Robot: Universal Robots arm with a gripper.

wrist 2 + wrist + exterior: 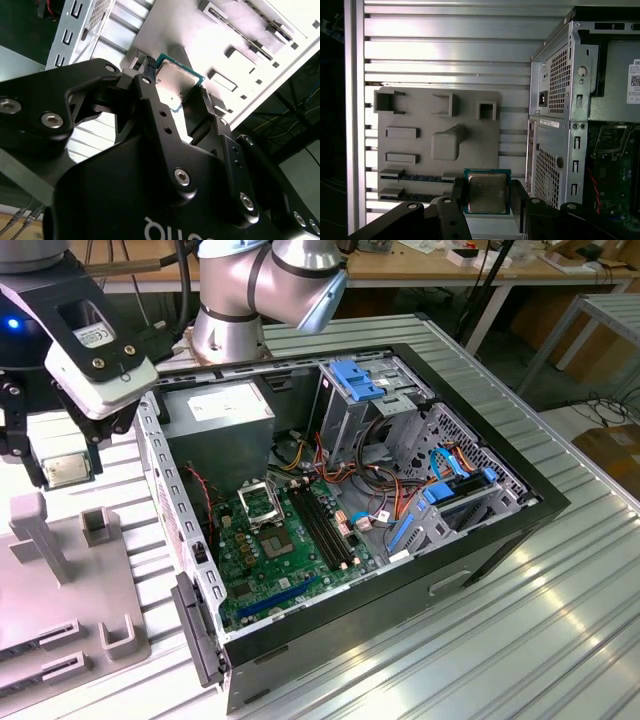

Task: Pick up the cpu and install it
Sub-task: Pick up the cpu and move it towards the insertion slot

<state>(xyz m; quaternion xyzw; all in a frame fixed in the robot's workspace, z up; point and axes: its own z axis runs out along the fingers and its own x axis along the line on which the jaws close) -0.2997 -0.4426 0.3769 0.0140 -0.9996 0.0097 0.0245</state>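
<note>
Silvery-beige cpu judged light, stiff, fragile; gripper jaws pinch its opposite edges, above grey fixture plate.

The arm is built of silver-grey tubes, closed by a pale blue joint cap. The gripper is formed of matt black links, fastened with silver hex screws. White lettering is printed on the gripper's body. Above the gripper, a black bracket with brass-coloured bolts is mounted beside a blue light.

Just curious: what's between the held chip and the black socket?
The computer case's metal wall stands between cpu and socket, in the exterior view.
</note>
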